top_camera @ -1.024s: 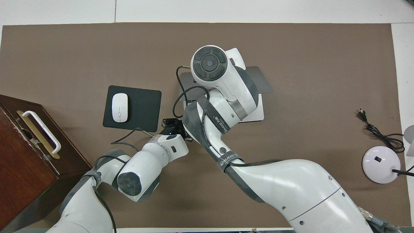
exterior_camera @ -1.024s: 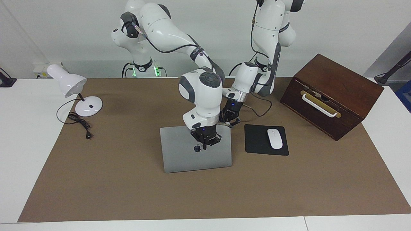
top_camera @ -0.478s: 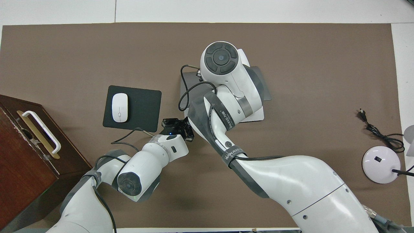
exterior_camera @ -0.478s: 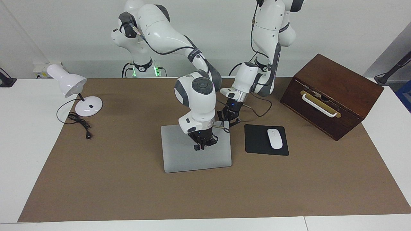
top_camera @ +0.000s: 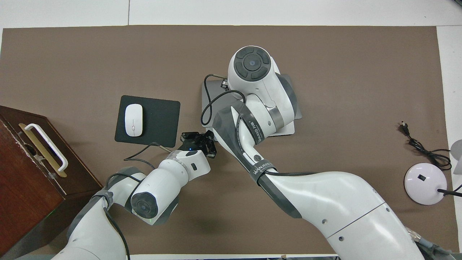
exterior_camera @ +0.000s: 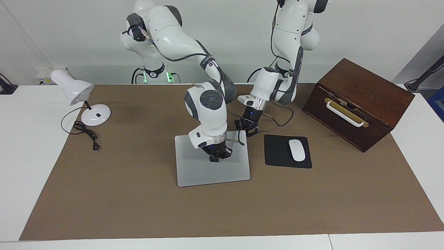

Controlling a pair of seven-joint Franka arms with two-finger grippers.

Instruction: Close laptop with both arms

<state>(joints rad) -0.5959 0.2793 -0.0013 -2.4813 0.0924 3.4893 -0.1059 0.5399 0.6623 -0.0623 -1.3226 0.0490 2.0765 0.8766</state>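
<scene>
White wall (exterior_camera: 364, 31), white table (exterior_camera: 31, 146), brown mat (exterior_camera: 138, 208)

Laptop (exterior_camera: 211, 170) lid: lower, not yet flat.
Right gripper (exterior_camera: 218, 156): shifts down, pressing the lid.
Left gripper (exterior_camera: 247, 129): stays still.

right arm (exterior_camera: 208, 107): bent forward, wrist pointing down | right gripper (exterior_camera: 218, 156): low, tips downward | left arm (exterior_camera: 267, 85): angled down | left gripper (exterior_camera: 247, 129): low, just beside the right wrist
</scene>
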